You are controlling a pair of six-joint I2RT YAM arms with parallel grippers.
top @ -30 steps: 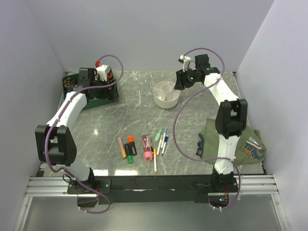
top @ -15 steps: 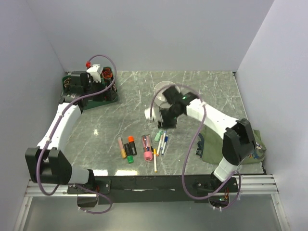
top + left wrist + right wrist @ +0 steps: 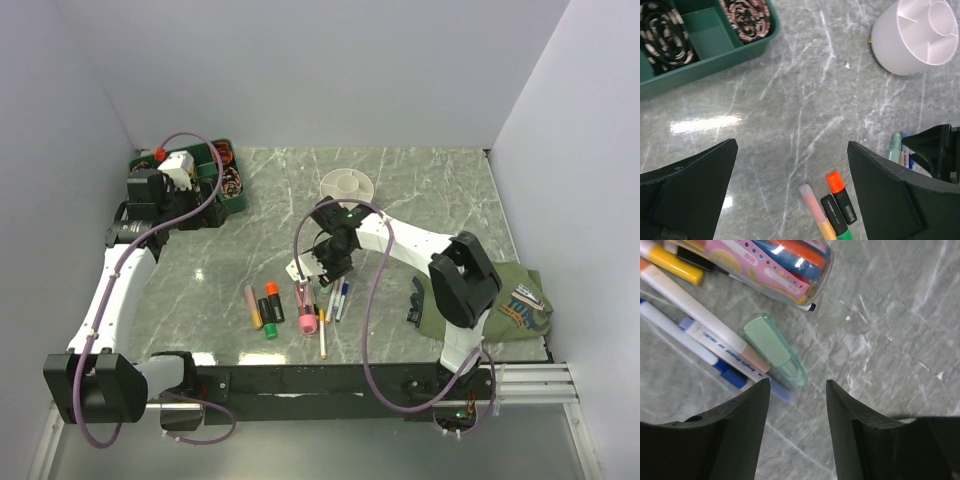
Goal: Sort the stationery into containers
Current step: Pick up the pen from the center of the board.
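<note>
At the far left your left fingers [image 3: 690, 195] hang spread wide, holding nothing, above the counter [image 3: 250, 230] near the dark green tray [image 3: 707, 37] with its coiled bands; to their right the tan pen [image 3: 253, 305], the green-capped black marker [image 3: 268, 322] and the orange-capped black marker [image 3: 274, 300] lie side by side on the counter; next comes the clear, pink-capped pencil case, with the thin yellow pen [image 3: 322, 338] just beside it; your right fingers [image 3: 730, 435] stand apart, gripping nothing, low over the pale green-capped pen [image 3: 772, 347] and the blue-capped white pens [image 3: 715, 352]; the white bowl [image 3: 348, 186] sits farther back, apart from every pen; the olive pouch [image 3: 495, 300] lies at the far right.
</note>
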